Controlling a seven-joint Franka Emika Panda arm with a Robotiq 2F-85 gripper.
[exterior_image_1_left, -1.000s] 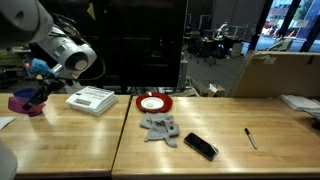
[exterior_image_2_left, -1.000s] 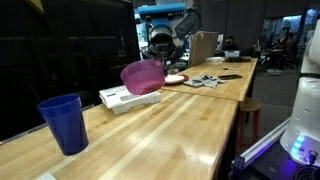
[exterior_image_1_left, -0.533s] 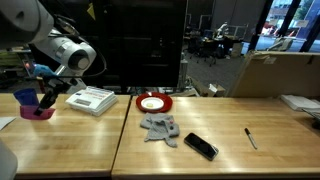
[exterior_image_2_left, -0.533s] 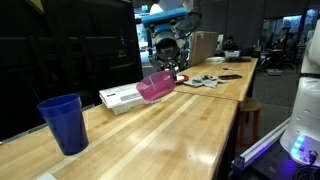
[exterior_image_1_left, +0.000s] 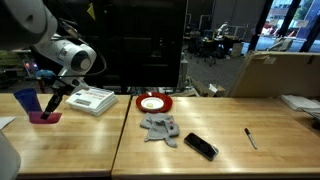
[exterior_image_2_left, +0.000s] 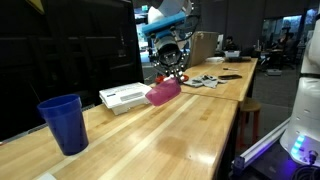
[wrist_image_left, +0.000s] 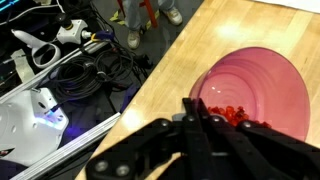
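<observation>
My gripper (exterior_image_1_left: 52, 103) is shut on the rim of a pink bowl (exterior_image_1_left: 43, 117) and holds it tilted, low over the wooden table (exterior_image_1_left: 90, 140). In the other exterior view the bowl (exterior_image_2_left: 163, 92) hangs tipped under the gripper (exterior_image_2_left: 171, 74), just past a white box (exterior_image_2_left: 122, 96). In the wrist view the fingers (wrist_image_left: 193, 108) pinch the bowl's rim (wrist_image_left: 255, 90), and small red pieces (wrist_image_left: 232, 115) lie inside the bowl. A blue cup (exterior_image_2_left: 64, 122) stands on the table near the camera and also shows behind the bowl (exterior_image_1_left: 28, 101).
A white box (exterior_image_1_left: 91, 99), a red plate with a white disc (exterior_image_1_left: 153, 102), a grey cloth (exterior_image_1_left: 160, 127), a black phone (exterior_image_1_left: 200, 146) and a pen (exterior_image_1_left: 250, 138) lie on the table. Cables and equipment (wrist_image_left: 60, 60) cover the floor beside the table edge.
The gripper has carried the pink bowl down and towards the white box, and the bowl has tipped further. The grip on the rim has stayed shut.
</observation>
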